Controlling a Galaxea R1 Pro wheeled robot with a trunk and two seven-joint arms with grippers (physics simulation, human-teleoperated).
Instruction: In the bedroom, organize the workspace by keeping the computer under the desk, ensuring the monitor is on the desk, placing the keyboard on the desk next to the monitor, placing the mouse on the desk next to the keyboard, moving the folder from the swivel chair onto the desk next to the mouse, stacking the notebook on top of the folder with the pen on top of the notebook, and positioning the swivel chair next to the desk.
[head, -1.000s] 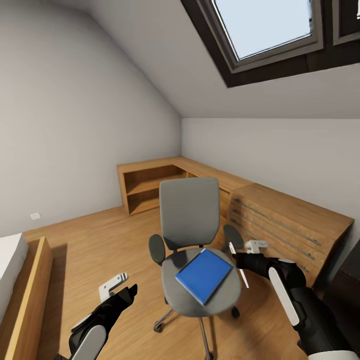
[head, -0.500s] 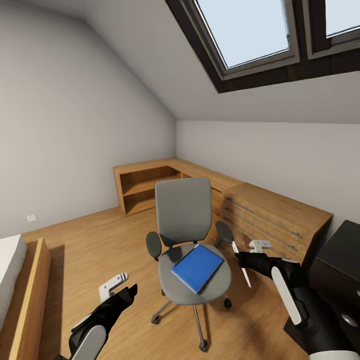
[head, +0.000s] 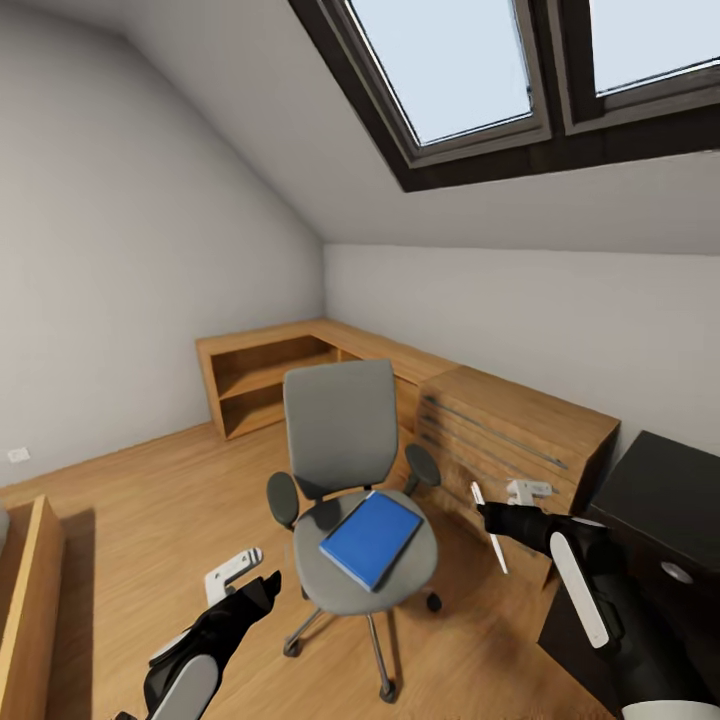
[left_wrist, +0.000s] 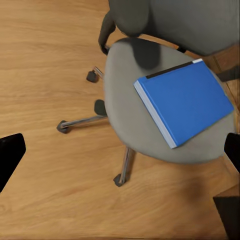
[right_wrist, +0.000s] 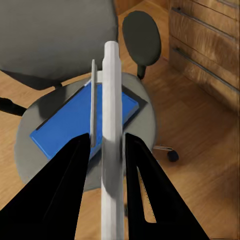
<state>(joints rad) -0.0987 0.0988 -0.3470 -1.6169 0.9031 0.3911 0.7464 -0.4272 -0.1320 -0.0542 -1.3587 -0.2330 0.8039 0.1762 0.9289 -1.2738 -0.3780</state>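
Observation:
The swivel chair (head: 340, 425) stands mid-room on the wooden floor, with the blue folder (head: 371, 537) lying flat on its grey seat. My right gripper (head: 487, 517) is shut on the white pen (head: 497, 550), held just right of the chair's armrest. In the right wrist view the pen (right_wrist: 112, 140) runs upright between the black fingers (right_wrist: 70, 190), above the folder (right_wrist: 70, 125). Low and to the chair's left, my left gripper (head: 262, 588) is open and empty. Its wrist view looks down on the folder (left_wrist: 185, 100) and seat (left_wrist: 125, 100). A corner of the black desk (head: 665, 485) shows at right.
A light wooden drawer chest (head: 510, 430) stands behind the chair against the wall, and a low wooden shelf unit (head: 260, 375) fills the far corner. A wooden bed frame (head: 40, 560) lies at the left edge. Skylights sit in the sloped ceiling.
The whole picture has shifted left as the camera turned right, bringing more of the black desk into view. Both arms keep their pose, and the pen stays in the right gripper.

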